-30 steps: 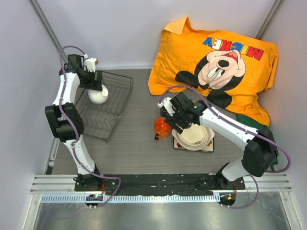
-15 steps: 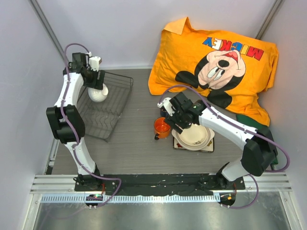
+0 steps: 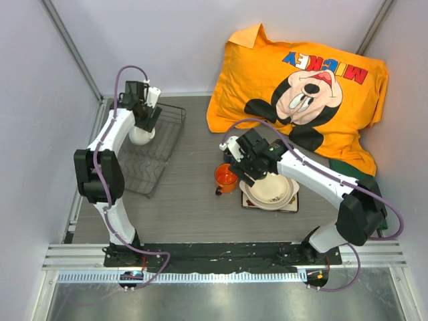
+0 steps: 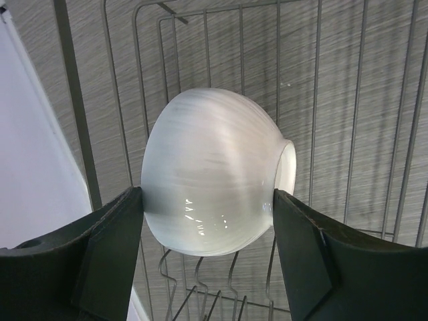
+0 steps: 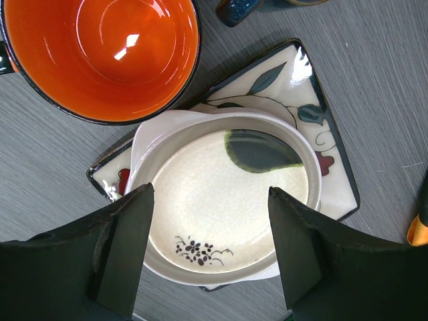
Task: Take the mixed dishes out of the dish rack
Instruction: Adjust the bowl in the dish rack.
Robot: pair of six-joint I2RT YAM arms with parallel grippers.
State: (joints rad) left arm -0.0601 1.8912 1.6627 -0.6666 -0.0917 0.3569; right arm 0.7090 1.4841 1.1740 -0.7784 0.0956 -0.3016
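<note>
The small white bowl (image 4: 214, 170) lies on its side between my left gripper's (image 4: 208, 200) fingers, which press on both its sides. It is over the far left part of the dark wire dish rack (image 3: 160, 157), above the tines. From the top, the left gripper (image 3: 144, 124) is at the rack's back edge. My right gripper (image 5: 210, 247) is open and empty just above the large cream bowl (image 5: 227, 200). That bowl sits on the square flowered plate (image 5: 321, 144). The orange mug (image 5: 100, 53) stands beside them, and the dark-blue cup (image 5: 237, 10) shows at the view's top edge.
A big orange Mickey pillow (image 3: 301, 80) fills the back right, with a dark green object (image 3: 348, 170) under its near edge. Grey walls close in left and right. The mug (image 3: 226, 177) and stacked dishes (image 3: 271, 190) stand mid-table, right of the rack.
My left wrist has swung to the right along the rack's back edge, with the small white bowl still in its fingers. The right arm has not moved.
</note>
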